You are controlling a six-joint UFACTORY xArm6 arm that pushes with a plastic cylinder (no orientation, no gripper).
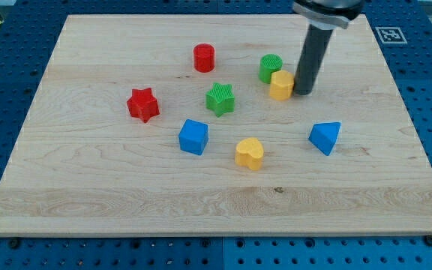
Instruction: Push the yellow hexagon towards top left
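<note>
1. You have the small yellow hexagon block (281, 85) lying flat on the pale wooden bench (126, 202), in the upper right of the middle area. It is squat with no clear long axis; which way its corners point is hard to make out at this size.
2. My tip (304, 93) stands just at the hexagon's right side, touching it or nearly so; you cannot quite tell from here.
3. The dark rod rises almost straight up from the tip, leaning slightly to the view's right, into a wider collar at the view's top edge.
4. There is no claw on this arm, so no open or closed state to report.
5. The rounded green block (271, 67) sits against the hexagon's upper left.
6. Further left you see the green star (220, 98), the red cylinder (204, 58) and the red star (143, 104).
7. Below lie the blue cube (193, 136), the yellow heart (250, 153) and the blue triangular block (325, 137).
</note>
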